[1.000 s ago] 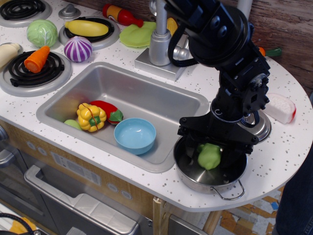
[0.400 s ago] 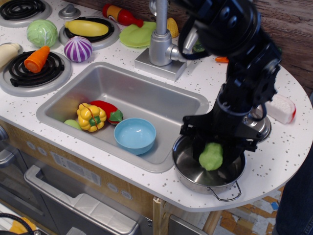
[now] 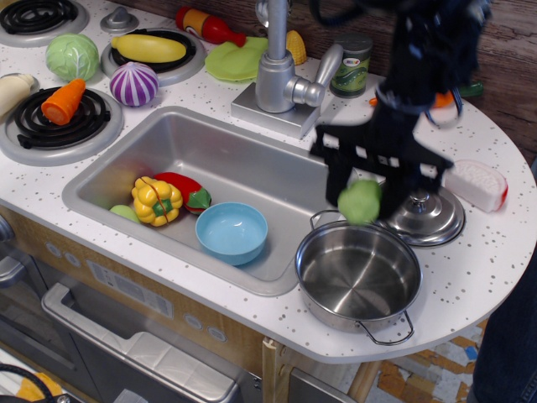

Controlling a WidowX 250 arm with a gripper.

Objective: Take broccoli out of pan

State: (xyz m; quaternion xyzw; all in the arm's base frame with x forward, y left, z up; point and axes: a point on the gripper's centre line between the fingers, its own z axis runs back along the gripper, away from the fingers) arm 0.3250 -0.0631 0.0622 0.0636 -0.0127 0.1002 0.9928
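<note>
My gripper (image 3: 362, 195) is shut on the light-green broccoli (image 3: 360, 201) and holds it in the air, above the far rim of the pan. The pan (image 3: 359, 275) is a shiny steel pot with two wire loop handles. It stands on the white counter at the front right, and its inside shows nothing but bare steel. The black arm rises from the gripper toward the top right and hides part of the counter behind it.
A domed steel lid (image 3: 426, 215) lies just right of the broccoli. The sink (image 3: 210, 159) holds a blue bowl (image 3: 232, 232), a yellow pepper (image 3: 156, 201) and a red vegetable. A faucet (image 3: 278, 67), a can (image 3: 351, 65) and a white-red toy (image 3: 475, 184) stand nearby.
The gripper has risen out of the pan with the broccoli in it and moved toward the back. The pan is now empty.
</note>
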